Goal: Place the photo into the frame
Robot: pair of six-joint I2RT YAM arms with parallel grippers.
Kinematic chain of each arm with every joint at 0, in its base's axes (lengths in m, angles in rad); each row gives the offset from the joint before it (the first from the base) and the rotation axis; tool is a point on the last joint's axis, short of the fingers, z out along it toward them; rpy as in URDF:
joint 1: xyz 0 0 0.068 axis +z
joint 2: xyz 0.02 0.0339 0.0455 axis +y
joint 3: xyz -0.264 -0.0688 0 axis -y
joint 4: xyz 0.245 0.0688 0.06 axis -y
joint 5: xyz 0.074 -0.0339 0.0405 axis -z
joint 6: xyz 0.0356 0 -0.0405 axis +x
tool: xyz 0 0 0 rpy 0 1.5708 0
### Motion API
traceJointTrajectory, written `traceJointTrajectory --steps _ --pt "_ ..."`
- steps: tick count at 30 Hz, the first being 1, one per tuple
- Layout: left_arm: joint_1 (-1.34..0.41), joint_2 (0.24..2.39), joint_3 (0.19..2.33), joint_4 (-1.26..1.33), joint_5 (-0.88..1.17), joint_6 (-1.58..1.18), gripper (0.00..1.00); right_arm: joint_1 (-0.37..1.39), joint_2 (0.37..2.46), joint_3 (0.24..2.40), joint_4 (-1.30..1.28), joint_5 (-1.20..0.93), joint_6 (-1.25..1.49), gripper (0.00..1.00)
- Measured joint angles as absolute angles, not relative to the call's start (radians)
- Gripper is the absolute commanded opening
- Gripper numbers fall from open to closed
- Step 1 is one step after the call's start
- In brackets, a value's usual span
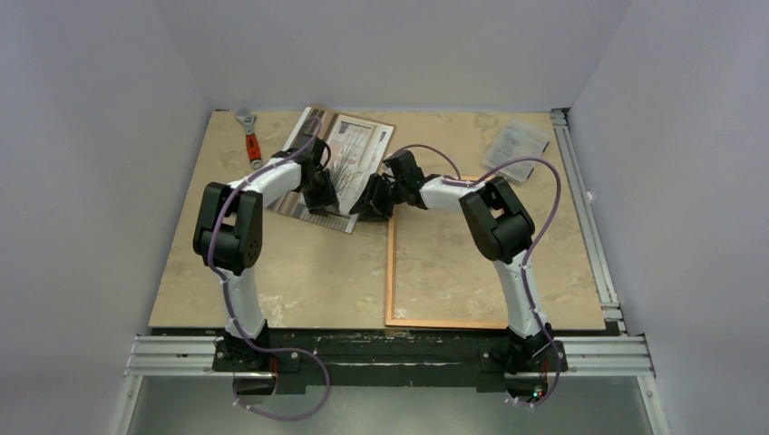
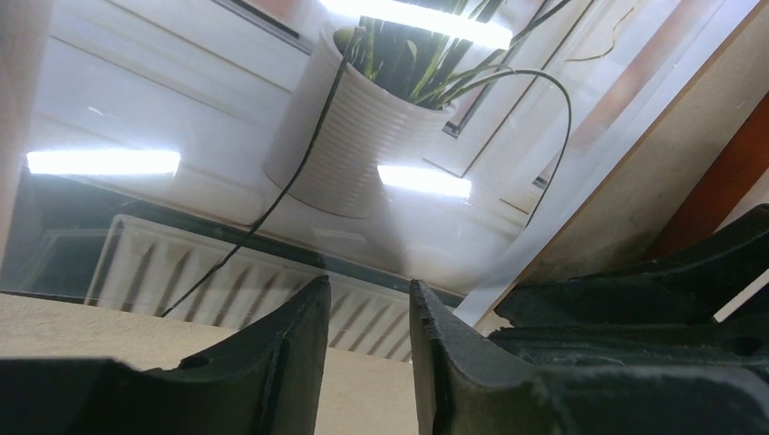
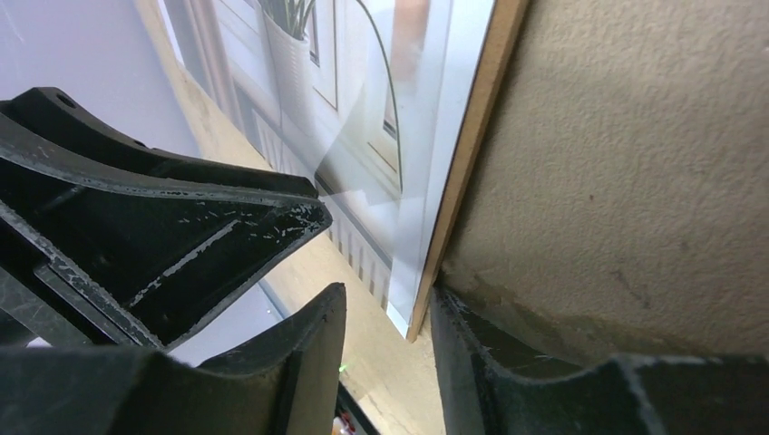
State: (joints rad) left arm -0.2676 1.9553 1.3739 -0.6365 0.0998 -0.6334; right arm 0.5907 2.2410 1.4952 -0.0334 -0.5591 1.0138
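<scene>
The photo (image 1: 352,143), a glossy print of a potted plant, lies askew at the back centre-left of the table. My left gripper (image 1: 319,198) is at its near edge. In the left wrist view the fingers (image 2: 367,294) stand apart with nothing between them, and the print (image 2: 363,136) begins just past the tips. My right gripper (image 1: 372,205) is at the photo's near right corner. In the right wrist view its fingers (image 3: 388,304) are apart and the corner of the photo (image 3: 413,313) sits between them, close to the right finger. The orange-brown frame (image 1: 391,272) lies flat to the right, beneath the right arm.
A wrench with a red handle (image 1: 248,134) lies at the back left. A small clear plastic box (image 1: 515,145) sits at the back right. Aluminium rails (image 1: 580,208) run along the table's right and near edges. Grey walls close in on three sides.
</scene>
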Motion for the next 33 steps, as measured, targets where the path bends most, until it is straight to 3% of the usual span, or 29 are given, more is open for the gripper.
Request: traceJointTrajectory --steps 7,21,26,33 --pt "-0.281 1.936 1.339 -0.636 0.126 -0.64 0.34 0.587 2.238 1.427 0.08 -0.579 1.043 0.26" --pt "-0.458 1.858 1.205 -0.635 0.134 -0.702 0.34 0.624 2.165 1.283 0.161 -0.591 1.028 0.2" --pt "-0.478 1.77 1.089 -0.555 0.155 -0.726 0.42 0.632 2.101 1.206 0.138 -0.586 0.994 0.22" --pt "-0.45 1.623 0.988 -0.558 0.163 -0.712 0.56 0.635 2.04 1.2 0.049 -0.528 0.927 0.32"
